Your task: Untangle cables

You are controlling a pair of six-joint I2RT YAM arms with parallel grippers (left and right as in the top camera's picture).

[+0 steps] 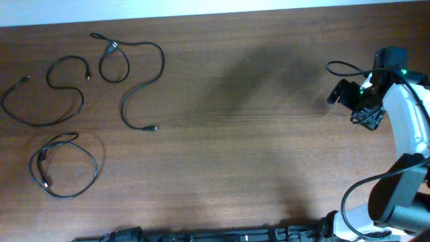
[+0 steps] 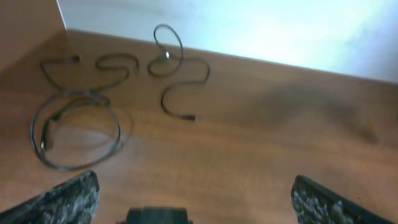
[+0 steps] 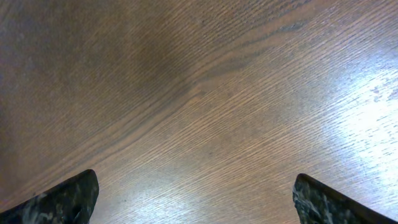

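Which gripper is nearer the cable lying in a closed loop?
Left. The left gripper has the looped cable just ahead, to its left. The right gripper hangs over the far right of the table, well away from it.

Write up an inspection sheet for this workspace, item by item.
Surface: brown wood-grain table, with soft shadows across its middle.
Job's things: three thin black cables on the left side, none crossing another. The S-shaped cable is leftmost, the looped cable is toward the far edge, and the coiled cable is on the near side.
Clutter: nothing seen.
Grippers: left gripper open and empty; right gripper open and empty above bare wood.
Cables: a thicker arm wire loops off the right arm.
Surroundings: pale wall past the far edge.
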